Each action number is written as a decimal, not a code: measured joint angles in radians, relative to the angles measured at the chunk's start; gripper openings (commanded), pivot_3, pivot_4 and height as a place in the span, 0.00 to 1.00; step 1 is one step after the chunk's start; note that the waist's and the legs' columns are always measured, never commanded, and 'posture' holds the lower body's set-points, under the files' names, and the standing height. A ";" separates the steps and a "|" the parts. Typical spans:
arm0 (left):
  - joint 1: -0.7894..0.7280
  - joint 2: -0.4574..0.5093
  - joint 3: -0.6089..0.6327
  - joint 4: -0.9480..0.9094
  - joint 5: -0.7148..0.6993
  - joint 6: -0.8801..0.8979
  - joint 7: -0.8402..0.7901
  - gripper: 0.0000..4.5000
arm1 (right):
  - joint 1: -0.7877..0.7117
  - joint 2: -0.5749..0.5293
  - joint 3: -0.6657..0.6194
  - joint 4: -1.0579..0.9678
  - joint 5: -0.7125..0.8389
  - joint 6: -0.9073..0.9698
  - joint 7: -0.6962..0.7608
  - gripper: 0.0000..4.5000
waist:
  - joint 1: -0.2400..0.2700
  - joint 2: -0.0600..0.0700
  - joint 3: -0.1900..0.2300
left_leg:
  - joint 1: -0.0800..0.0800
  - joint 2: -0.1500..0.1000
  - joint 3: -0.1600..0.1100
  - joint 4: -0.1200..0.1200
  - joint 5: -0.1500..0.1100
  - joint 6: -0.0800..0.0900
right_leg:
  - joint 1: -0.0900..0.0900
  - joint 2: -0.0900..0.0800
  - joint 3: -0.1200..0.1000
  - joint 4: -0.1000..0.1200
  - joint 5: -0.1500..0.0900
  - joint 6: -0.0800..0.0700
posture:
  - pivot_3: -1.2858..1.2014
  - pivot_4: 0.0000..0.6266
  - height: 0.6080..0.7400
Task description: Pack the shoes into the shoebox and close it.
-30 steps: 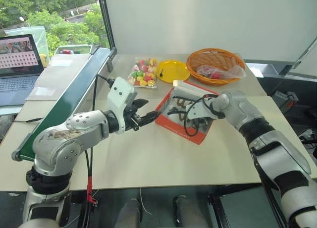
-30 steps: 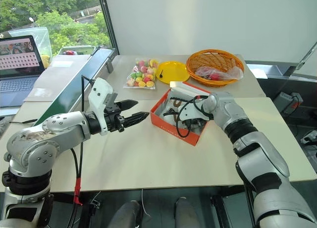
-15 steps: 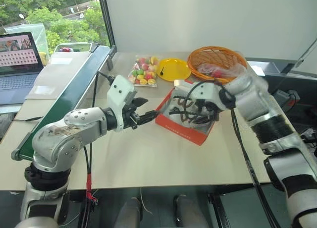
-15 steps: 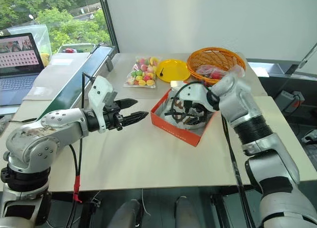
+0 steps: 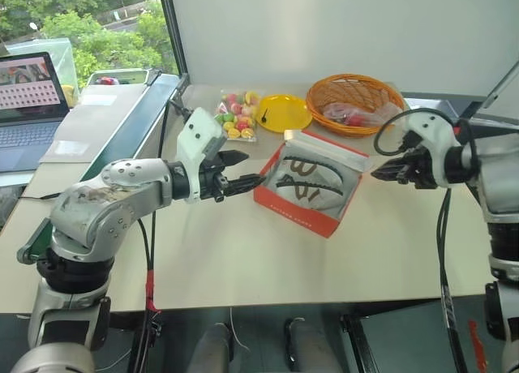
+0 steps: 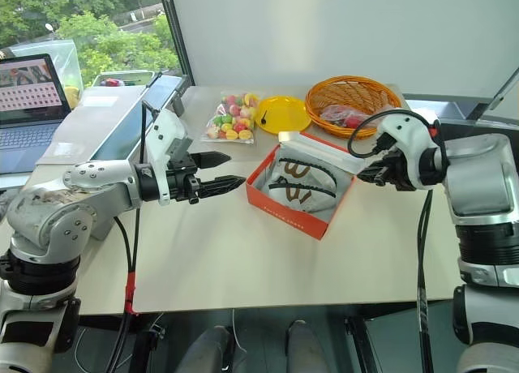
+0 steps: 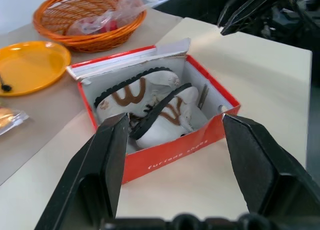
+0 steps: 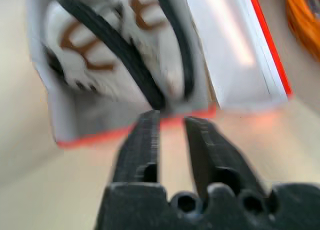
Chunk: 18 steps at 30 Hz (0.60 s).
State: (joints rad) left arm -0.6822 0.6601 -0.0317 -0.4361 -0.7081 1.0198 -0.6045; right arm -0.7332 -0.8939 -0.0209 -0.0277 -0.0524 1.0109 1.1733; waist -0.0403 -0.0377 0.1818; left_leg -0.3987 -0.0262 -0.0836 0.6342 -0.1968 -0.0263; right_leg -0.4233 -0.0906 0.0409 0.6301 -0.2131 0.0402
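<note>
The orange-red shoebox stands open at mid-table, its white-lined lid folded back on the far side. Both white shoes lie side by side inside, with brown curved side marks and dark soles, also seen in the left wrist view as shoes. My left gripper hovers just left of the box, open and holding nothing, pointing at it. My right gripper hangs in the air right of the box, pointing toward it, shut with nothing between its fingers.
An orange wicker basket with a plastic bag in it, a yellow plate and a bag of coloured sweets sit behind the box. A green-edged conveyor and a laptop are on the left.
My right gripper has pulled up out of the shoebox and away to its right side. The shoes stay in the box. The left gripper has hardly moved.
</note>
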 measured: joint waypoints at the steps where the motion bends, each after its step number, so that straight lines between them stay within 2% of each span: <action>1: -0.011 0.001 -0.007 0.013 0.003 -0.005 -0.011 0.70 | 0.014 -0.001 -0.028 -0.003 0.005 0.000 -0.032 0.01 | -0.001 0.000 0.000 | 0.000 0.000 0.000 0.000 0.000 0.000 | 0.001 0.000 0.000 0.000 0.000 0.000 | 0.52 0.24 1.00; 3: -0.036 0.001 -0.023 0.030 0.012 -0.014 -0.033 0.70 | 0.039 0.010 -0.061 0.016 0.016 -0.018 -0.100 0.01 | -0.002 0.000 0.000 | 0.001 0.000 0.000 0.001 0.000 0.000 | 0.002 0.000 0.000 0.000 0.000 0.000 | 0.52 0.24 1.00; 5: -0.064 0.003 -0.037 0.050 0.022 -0.016 -0.055 0.70 | 0.043 0.069 -0.077 0.088 0.022 -0.065 -0.176 0.01 | -0.006 0.000 0.000 | 0.001 0.001 0.001 0.002 0.000 0.000 | 0.002 0.001 0.001 -0.001 0.000 0.001 | 0.52 0.24 1.00; 10: -0.086 0.021 -0.049 0.057 0.029 -0.017 -0.098 0.70 | 0.045 0.166 -0.035 0.323 0.026 -0.241 -0.309 0.01 | -0.006 0.000 0.000 | 0.000 0.000 0.002 0.002 0.000 0.000 | 0.001 0.001 0.002 0.000 0.000 0.000 | 0.52 0.24 1.00; 15: -0.088 0.061 -0.047 0.055 0.037 -0.012 -0.114 0.70 | -0.059 0.201 0.022 0.678 -0.017 -0.487 -0.414 0.01 | -0.006 0.001 0.001 | 0.000 0.000 0.002 0.002 0.000 0.000 | 0.001 0.000 0.002 0.000 0.001 0.001 | 0.52 0.24 1.00; 18: -0.087 0.070 -0.042 0.050 0.036 -0.008 -0.114 0.70 | -0.118 0.202 0.044 0.812 -0.038 -0.580 -0.436 0.01 | -0.006 0.001 0.001 | 0.000 0.000 0.002 0.001 0.000 0.000 | 0.000 0.000 0.002 -0.001 0.001 0.001 | 0.52 0.24 1.00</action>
State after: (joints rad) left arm -0.7693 0.7296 -0.0738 -0.3857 -0.6720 1.0119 -0.7183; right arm -0.8508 -0.6924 0.0232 0.7838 -0.0906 0.4312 0.7374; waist -0.0467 -0.0367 0.1825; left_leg -0.3989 -0.0261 -0.0815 0.6355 -0.1967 -0.0263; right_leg -0.4230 -0.0901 0.0431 0.6294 -0.2122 0.0409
